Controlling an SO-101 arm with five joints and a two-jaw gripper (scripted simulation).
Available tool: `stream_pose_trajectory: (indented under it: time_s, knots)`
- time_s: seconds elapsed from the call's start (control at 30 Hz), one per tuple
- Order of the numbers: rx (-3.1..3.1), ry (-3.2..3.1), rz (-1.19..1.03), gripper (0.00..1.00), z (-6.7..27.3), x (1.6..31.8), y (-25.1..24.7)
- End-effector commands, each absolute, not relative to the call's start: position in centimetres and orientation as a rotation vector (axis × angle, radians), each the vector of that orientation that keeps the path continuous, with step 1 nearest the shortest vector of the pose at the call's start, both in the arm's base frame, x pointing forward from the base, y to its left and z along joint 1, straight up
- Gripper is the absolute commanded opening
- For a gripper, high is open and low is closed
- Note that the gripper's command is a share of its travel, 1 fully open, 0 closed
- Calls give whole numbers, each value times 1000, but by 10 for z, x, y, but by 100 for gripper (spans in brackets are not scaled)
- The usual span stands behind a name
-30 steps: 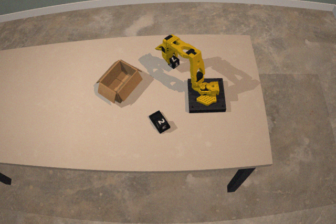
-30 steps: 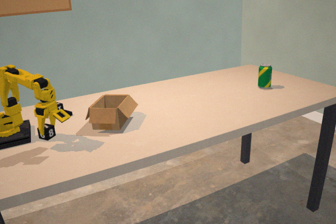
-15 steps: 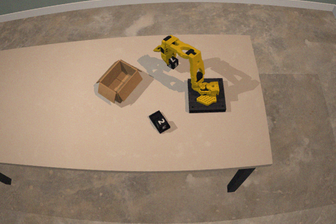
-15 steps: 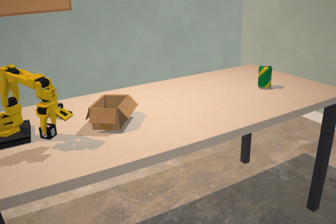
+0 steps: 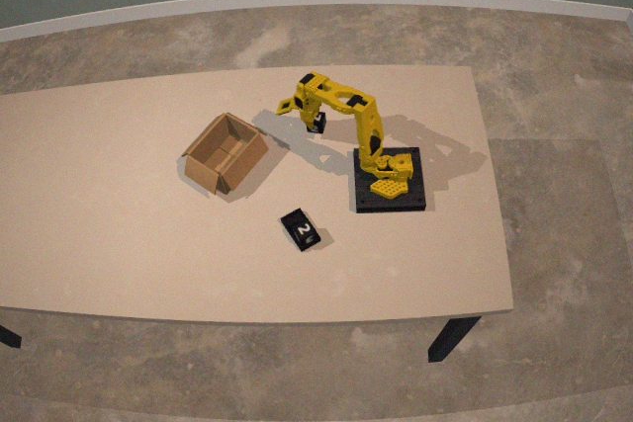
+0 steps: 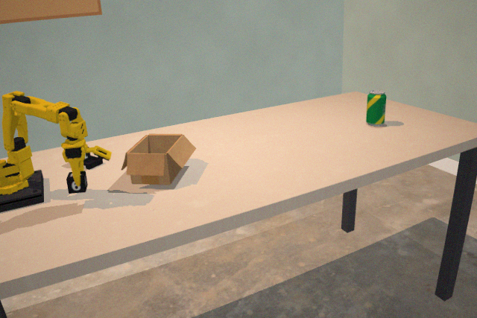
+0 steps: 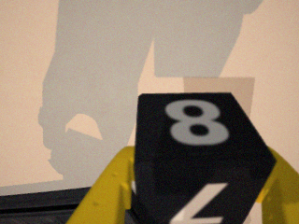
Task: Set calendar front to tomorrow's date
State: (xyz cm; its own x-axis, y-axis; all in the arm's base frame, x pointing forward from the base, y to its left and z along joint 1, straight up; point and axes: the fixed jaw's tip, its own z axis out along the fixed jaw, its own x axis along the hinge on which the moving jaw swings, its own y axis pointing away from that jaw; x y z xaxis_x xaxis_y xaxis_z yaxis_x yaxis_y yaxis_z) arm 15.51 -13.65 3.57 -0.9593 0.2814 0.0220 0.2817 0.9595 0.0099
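The cardboard box (image 5: 225, 151) is the one tall obstacle on the bench (image 5: 102, 254). Bare bench lies between it and the calendar tray (image 5: 300, 228). The soda can (image 6: 376, 107) stands well apart, far beyond the box.

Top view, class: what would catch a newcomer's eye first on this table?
The yellow arm on its black base stands out first, its gripper shut on a black number cube; the wrist view shows an 8 on one face. To its left in this view lies an open cardboard box, and nearer the table's front edge sits the black calendar tray with a cube showing 2.
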Motion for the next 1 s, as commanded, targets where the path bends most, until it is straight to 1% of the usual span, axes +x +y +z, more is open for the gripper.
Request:
stream_pose_trajectory:
  time_s: [0.0,0.5,0.57,0.97]
  knots:
    - [-291,-3129,1,0,38,161,-134]
    - [940,-2998,1,0,35,180,-100]
    - [940,-2998,1,0,35,180,-100]
    - [1636,-2682,1,0,32,189,-79]
